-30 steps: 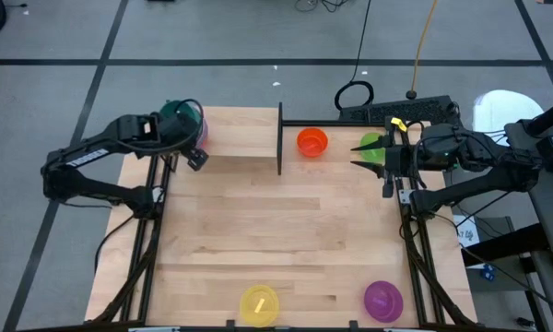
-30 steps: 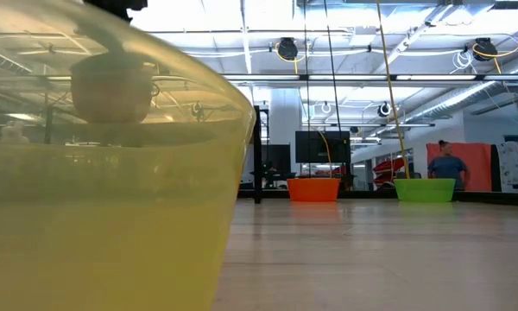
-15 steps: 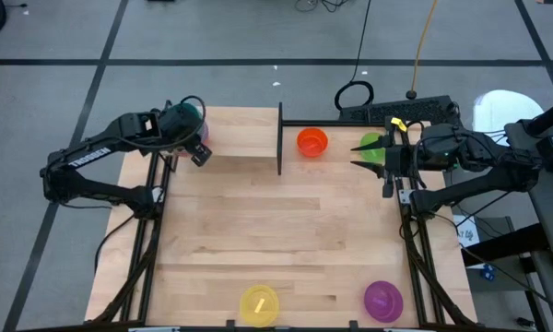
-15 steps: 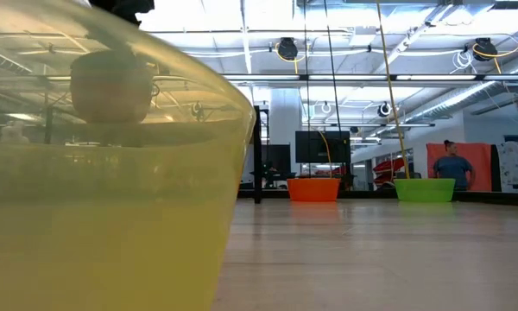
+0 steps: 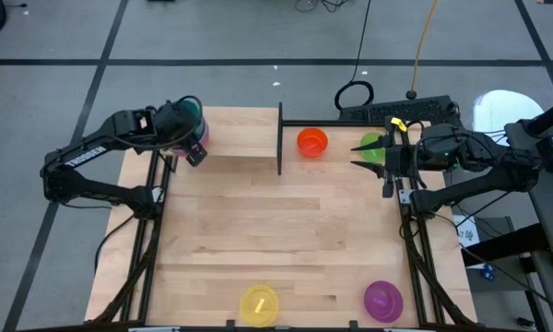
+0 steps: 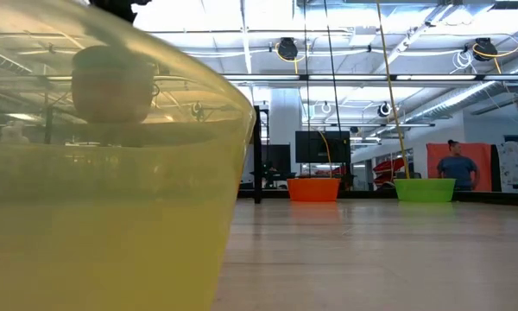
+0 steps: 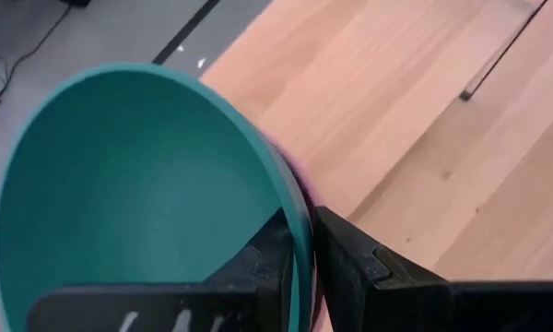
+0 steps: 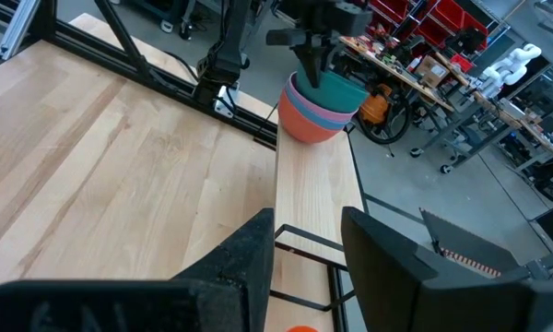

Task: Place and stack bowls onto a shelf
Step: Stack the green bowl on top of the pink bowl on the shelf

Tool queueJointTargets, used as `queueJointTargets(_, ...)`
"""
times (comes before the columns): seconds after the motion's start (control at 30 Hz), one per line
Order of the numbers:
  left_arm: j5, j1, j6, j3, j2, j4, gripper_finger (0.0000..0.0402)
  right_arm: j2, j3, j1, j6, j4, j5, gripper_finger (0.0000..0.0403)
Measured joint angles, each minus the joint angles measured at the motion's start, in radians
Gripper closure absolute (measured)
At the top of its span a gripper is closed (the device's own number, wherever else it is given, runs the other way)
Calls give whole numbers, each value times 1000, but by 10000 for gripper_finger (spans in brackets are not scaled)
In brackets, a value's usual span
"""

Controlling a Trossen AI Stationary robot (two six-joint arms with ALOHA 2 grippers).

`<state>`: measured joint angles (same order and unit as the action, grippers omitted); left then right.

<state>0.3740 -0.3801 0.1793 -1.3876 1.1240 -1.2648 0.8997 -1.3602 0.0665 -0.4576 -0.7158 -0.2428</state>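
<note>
Left gripper [image 5: 186,124], fingers pinching the teal bowl's [image 7: 147,194] rim, has shifted slightly toward the shelf [image 5: 242,136] since a second ago. The bowl sits atop the pink-and-red stack [image 8: 311,115] at the shelf's far-left end. Right gripper [image 5: 366,152], fingers spread, waits over the green bowl [image 6: 424,190], right of the shelf. The pale wooden bench [image 5: 286,240] stands on grey floor.

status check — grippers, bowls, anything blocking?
Left gripper shut on teal bowl, over the shelf-end stack. Right gripper open, waiting near green bowl. No obstruction seen.

Black upright [image 5: 279,140] walls shelf [image 5: 244,136] from orange bowl [image 5: 311,142].
</note>
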Motion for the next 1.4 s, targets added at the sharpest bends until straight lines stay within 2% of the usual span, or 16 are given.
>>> queueJointTargets(0.13, 0, 0, 33, 0, 10, -27, 353, 0, 0, 0, -1, 0, 0, 282)
queueJointTargets(0.3, 34, 0, -10, 0, 8, -22, 353, 0, 0, 0, -8, 0, 0, 282)
queueJointTargets(0.67, -59, 0, 21, 0, 8, -28, 353, 0, 0, 0, -22, 0, 0, 282)
queueJointTargets(0.77, -39, 1, -5, 0, 8, -29, 353, 0, 0, 0, -31, 0, 0, 282)
queueJointTargets(0.87, -77, -2, -16, 0, 8, -27, 353, 0, 0, 0, -34, 0, 0, 282)
queueJointTargets(1.03, -7, -9, -14, 0, 13, -55, 353, 0, 0, 0, -35, 0, 0, 282)
queueJointTargets(1.4, -7, -14, 40, 0, 15, -50, 353, 0, 0, 0, -60, 0, 0, 282)
